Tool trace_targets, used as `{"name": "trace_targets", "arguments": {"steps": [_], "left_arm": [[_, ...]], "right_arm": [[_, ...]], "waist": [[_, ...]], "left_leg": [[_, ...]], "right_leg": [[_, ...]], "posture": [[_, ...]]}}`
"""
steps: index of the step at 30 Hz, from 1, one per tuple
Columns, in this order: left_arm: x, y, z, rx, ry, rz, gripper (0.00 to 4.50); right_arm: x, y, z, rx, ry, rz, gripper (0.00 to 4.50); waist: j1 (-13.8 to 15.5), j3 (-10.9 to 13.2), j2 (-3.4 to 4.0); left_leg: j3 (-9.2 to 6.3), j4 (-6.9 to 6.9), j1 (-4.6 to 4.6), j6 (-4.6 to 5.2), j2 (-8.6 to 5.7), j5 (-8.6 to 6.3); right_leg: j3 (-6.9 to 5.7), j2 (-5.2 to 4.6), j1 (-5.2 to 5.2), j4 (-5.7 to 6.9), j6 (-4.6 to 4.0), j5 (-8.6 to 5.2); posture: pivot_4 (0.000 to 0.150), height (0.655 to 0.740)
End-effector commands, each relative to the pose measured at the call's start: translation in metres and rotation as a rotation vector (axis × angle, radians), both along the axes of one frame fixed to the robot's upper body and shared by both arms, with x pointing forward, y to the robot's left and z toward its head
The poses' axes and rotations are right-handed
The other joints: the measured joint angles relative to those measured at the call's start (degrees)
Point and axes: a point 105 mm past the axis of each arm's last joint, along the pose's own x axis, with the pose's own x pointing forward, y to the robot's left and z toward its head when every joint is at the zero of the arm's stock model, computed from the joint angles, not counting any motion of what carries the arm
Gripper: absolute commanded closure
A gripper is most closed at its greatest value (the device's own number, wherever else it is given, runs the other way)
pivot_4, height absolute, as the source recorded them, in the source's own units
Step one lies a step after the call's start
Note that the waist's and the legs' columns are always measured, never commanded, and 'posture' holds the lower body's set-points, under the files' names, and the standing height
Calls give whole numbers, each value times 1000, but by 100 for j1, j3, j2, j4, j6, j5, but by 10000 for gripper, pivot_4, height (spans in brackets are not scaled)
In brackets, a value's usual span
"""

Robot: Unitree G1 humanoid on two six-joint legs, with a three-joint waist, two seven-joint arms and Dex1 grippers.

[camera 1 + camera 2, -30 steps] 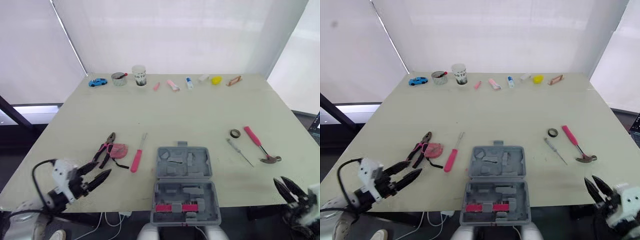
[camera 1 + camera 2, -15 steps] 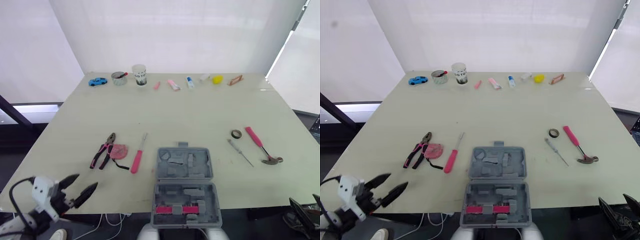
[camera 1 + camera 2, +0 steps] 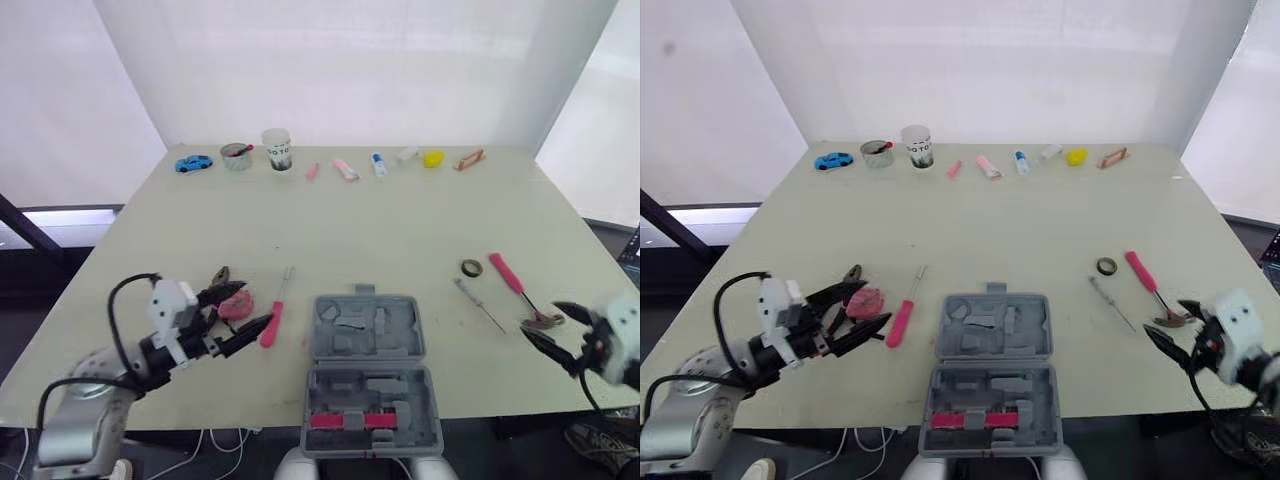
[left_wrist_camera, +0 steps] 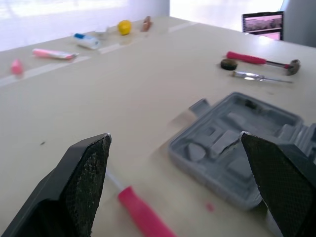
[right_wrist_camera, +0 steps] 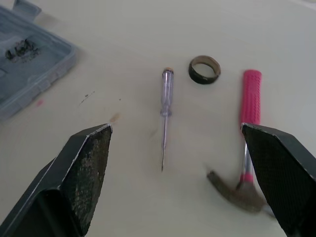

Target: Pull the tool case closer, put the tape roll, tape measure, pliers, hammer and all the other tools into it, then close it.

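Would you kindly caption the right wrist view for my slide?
Open right hand facing the screwdriver, tape roll and hammer, tool case nearby.

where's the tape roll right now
In the head views the tape roll lies on the right side of the table, right of the open tool case. It sits between the hammer and the small screwdriver, touching neither.

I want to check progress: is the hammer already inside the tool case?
No, the hammer lies on the table, to the right of the open tool case.
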Motion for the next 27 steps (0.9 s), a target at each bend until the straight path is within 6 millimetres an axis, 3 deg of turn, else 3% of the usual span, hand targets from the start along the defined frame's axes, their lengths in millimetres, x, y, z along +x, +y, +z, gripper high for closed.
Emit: {"name": "trace_targets", "arguments": {"steps": [1,5,9,14,21,27], "left_arm": [[-2,-12,11,4,-36,-72,0],[-1,-21,15,-4,-37,-109,0],[-4,-30,17,-15,-39,-151,0],[-7,-33,17,-16,-33,-156,0],[-13,-32,19,-22,-39,-143,0],[-17,-32,21,-33,-45,-128,0]], "right_arm": [[22,1,6,-78,66,91,1222],[44,6,10,-205,117,214,1222],[79,22,9,-332,169,314,1222],[106,33,4,-423,213,356,1222],[134,39,-6,-339,299,195,1222],[142,46,-15,-199,379,62,1222]], "waist": [[-7,1,-1],[9,3,-2],[-35,12,5],[-25,14,6],[-10,15,7],[-37,16,9]], "left_leg": [[0,0,-1,0,0,0],[-9,-1,-9,0,3,0],[-2,0,-11,0,3,0],[0,2,-8,0,6,0],[1,2,-13,-2,7,1],[1,2,-11,-2,8,1]], "right_leg": [[1,4,0,0,0,0],[-5,12,-1,-2,24,11],[1,12,-3,-6,25,12],[1,14,-2,-4,25,13],[-1,12,-3,-4,24,14],[-2,11,-3,1,23,14]], "posture": [[1500,7400],[1500,7400],[1500,7400],[1500,7400],[1500,7400],[1500,7400]]}}
